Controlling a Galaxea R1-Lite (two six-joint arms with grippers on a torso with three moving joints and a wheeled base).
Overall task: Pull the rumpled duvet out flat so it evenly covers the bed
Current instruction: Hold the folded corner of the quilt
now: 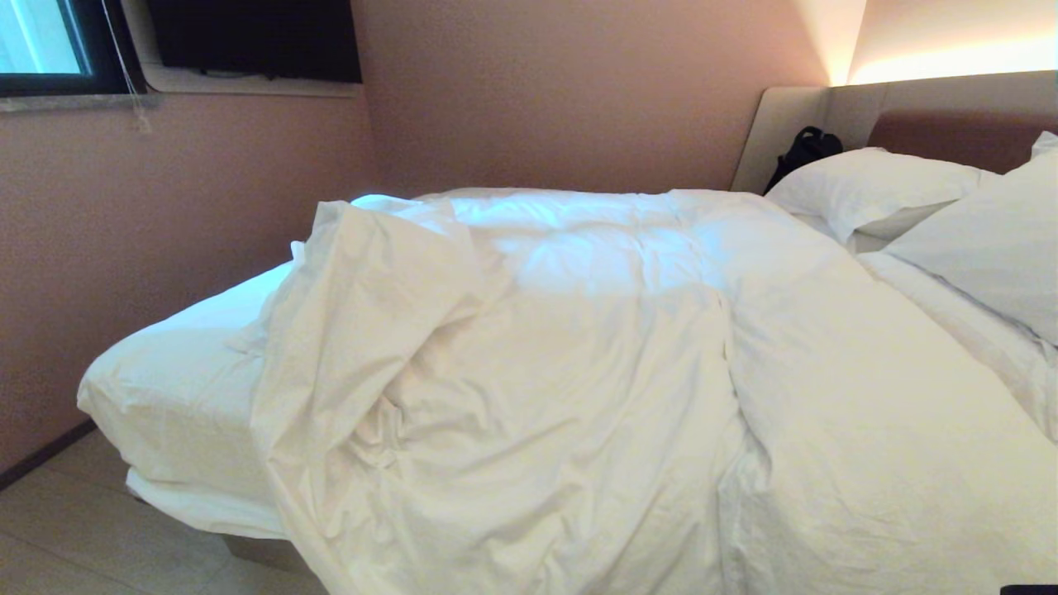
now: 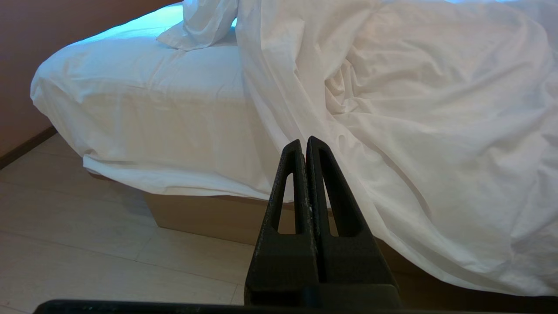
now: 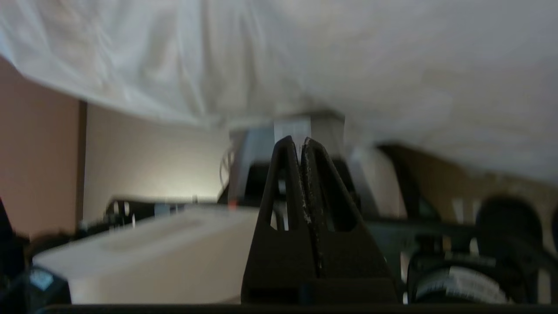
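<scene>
The bed [image 1: 165,388] was viewed by the head camera from above its side, facing the far wall. The same foot corner and hanging duvet [image 2: 436,131] were seen from above mattress height by the left wrist camera. The duvet's overhanging edge was viewed closely from above by the right wrist camera.

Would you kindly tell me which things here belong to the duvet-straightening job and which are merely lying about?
Part of the job:
- rumpled, puffy white cotton duvet, bunched away from the bed's left end
- wide low bed with white-sheeted mattress and brown wooden base

Just lying about:
- two white rectangular pillows
- black bag by the beige padded headboard
</scene>
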